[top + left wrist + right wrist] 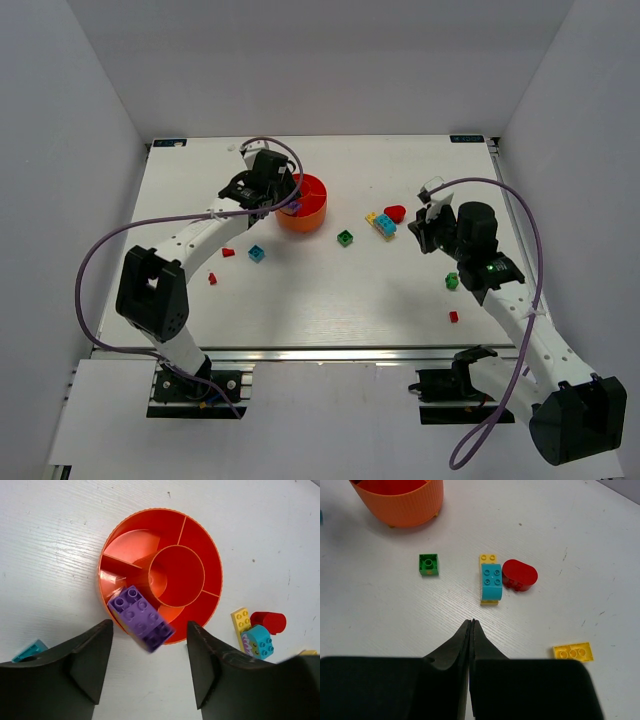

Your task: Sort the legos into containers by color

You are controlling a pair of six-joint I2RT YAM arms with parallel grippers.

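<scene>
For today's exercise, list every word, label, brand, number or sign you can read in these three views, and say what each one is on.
No text can be read in any view.
Left blue tag at the far edge of the table: too small to read.
Right blue tag at the same edge: too small to read.
Print on the side of the cyan brick: a blurred picture, no legible letters.
Bowl: no marking visible.

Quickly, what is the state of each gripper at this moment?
Left gripper: open, the purple brick loose between its jaws at the bowl rim.
Right gripper: closed, holding nothing.
</scene>
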